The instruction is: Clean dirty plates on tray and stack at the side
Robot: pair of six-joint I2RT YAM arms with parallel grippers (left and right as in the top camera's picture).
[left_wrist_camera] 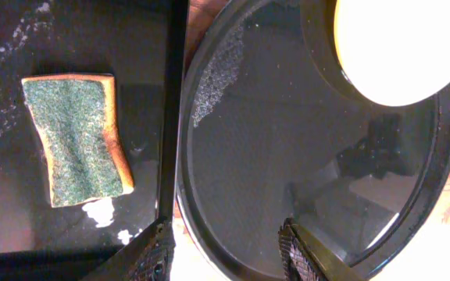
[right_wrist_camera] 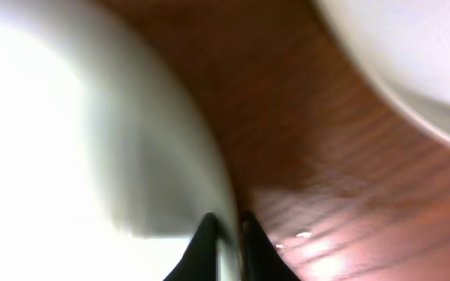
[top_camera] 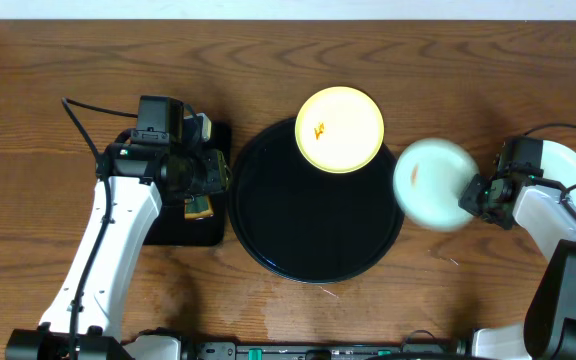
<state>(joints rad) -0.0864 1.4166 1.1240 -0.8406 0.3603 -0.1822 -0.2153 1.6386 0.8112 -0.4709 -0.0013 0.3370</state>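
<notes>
Reading the scene big to small: wooden table (top_camera: 68, 60), round black tray (top_camera: 308, 225) at centre, smaller rectangular tray (top_camera: 183, 230) just left of it under the left arm. Yellow plate (top_camera: 340, 130) sat on the round tray's far rim, orange smear (top_camera: 319, 130) unwiped. Mint plate (top_camera: 433, 185) was off the tray, just past its right edge, blurred overhead but showing an orange smear. Third plate (top_camera: 574, 160) lay on the table far right, partly under the right arm. Sponge (left_wrist_camera: 76, 140) lay green side up in the rectangular tray.

Right gripper (top_camera: 476, 195) was clenched on the mint plate's rim; the wrist view showed its fingertips (right_wrist_camera: 209, 242) pinching the edge. Left gripper (left_wrist_camera: 226, 251) hung released over the seam between the two trays, nothing in it.

Step, as I judged it: either presenting the mint plate for wiping or carrying it aside. Couldn't tell which. If wiping, the next move called for the left arm to take the sponge and meet the plate while the right held it level. Thin edge pinch, so slip risk under scrubbing.
</notes>
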